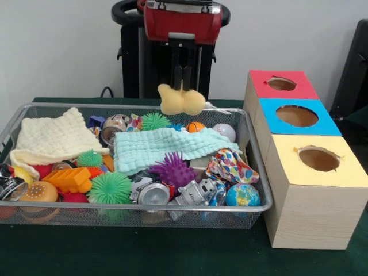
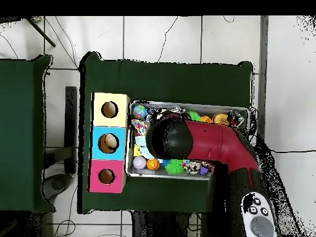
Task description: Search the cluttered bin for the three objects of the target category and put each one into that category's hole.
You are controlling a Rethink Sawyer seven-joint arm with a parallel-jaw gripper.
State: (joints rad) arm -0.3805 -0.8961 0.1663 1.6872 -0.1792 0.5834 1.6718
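We see the end effector [image 1: 182,86] hanging above the middle of the wire bin [image 1: 256,167], clenched on a pale yellow soft lump [image 1: 181,100] that dangles clear of the clutter. The lump bulges out on either side of the black fingers [image 1: 177,75], which pinch it at the top.

Right under the end effector lies a mint green cloth [image 1: 167,147], and just in front of that a purple spiky ball [image 1: 173,170]. Off to the side away from the boxes we find a cream knitted cloth [image 1: 54,138] draped over the bin's corner, with a green spiky ball [image 1: 110,187] and an orange toy [image 1: 69,179] toward the camera. On the box side of the end effector sit a white ball [image 1: 225,131] and a globe ball [image 1: 242,195].

Beside the bin, on the green desk [image 1: 172,253], three boxes stand in a row: red top [image 1: 281,84], blue top [image 1: 296,116], yellow top [image 1: 318,159], each with a round hole.

From overhead, the red arm [image 2: 216,148] covers the middle of the bin [image 2: 191,105], so we cannot see the end effector there.
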